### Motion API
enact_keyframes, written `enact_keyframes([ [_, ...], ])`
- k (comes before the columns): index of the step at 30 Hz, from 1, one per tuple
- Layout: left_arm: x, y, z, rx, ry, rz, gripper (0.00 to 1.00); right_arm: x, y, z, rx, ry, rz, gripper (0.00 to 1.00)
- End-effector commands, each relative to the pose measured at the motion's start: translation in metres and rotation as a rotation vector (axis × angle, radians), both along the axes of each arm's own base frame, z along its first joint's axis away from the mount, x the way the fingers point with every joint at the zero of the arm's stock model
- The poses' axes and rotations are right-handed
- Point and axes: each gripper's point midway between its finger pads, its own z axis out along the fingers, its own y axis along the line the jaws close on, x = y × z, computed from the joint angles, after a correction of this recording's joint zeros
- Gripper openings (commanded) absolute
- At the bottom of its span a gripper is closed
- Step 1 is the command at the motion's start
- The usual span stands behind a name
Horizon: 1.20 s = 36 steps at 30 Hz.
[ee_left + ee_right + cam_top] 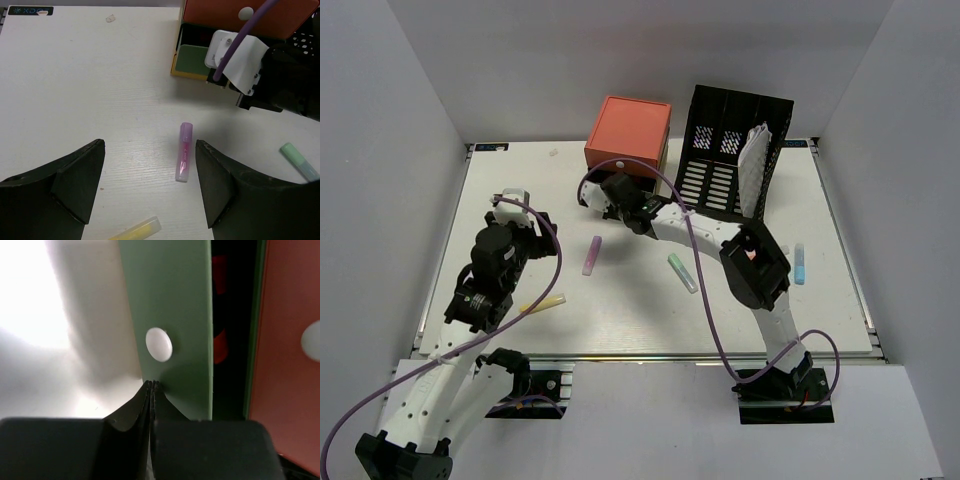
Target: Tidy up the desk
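The right end effector (151,385), pressed together, is pointing at the green drawer front (170,300) below its white knob (159,344) while the spread left end effector (150,146) is hovering to the left of a pink marker (183,151) on the flat white table (620,320), seemingly stiff, heavy and ungraspable.

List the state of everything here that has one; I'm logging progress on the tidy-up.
left gripper: open, empty, to the left of the pink marker.
right gripper: shut, tips at the green drawer near its knob.
green drawer: seems pulled slightly out.
pink marker: lying flat, capped.
yellow marker: lying flat.
green marker: lying flat.
blue marker: lying flat.
file rack: upright.
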Motion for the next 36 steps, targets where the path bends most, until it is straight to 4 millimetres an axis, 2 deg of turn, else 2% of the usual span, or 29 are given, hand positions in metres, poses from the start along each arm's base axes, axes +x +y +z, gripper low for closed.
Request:
enact_keyframes([
  [1,-0.002,0.002,0.001,-0.009,-0.011,0.009,0.83,0.032,0.004,0.042,0.037,-0.164,-0.054,0.0],
  [14,-0.001,0.004,0.0,-0.01,-0.011,0.022,0.83,0.059,-0.004,0.048,-0.009,-0.258,-0.06,0.0],
  [25,-0.001,0.005,0.0,-0.009,-0.012,0.031,0.83,0.064,-0.01,0.042,-0.077,-0.27,-0.012,0.0],
  [29,-0.001,0.005,0.0,-0.012,-0.015,0.031,0.84,0.068,-0.011,0.052,-0.07,-0.297,-0.007,0.0],
  [31,-0.002,0.005,0.001,-0.013,-0.019,0.026,0.84,0.067,-0.015,0.051,-0.086,-0.292,0.006,0.0],
  [32,-0.002,0.004,0.001,-0.016,-0.023,0.024,0.84,0.065,-0.012,0.054,-0.078,-0.288,0.022,0.0],
  [33,-0.002,0.002,0.001,-0.02,-0.026,0.015,0.84,0.053,-0.017,0.037,-0.107,-0.212,0.047,0.0],
  [34,-0.003,0.001,0.003,-0.024,-0.036,0.004,0.85,0.035,-0.005,0.047,-0.05,-0.157,0.138,0.0],
  [36,-0.003,-0.003,0.003,-0.033,-0.047,-0.016,0.85,-0.003,-0.006,0.04,0.025,0.032,0.191,0.02],
])
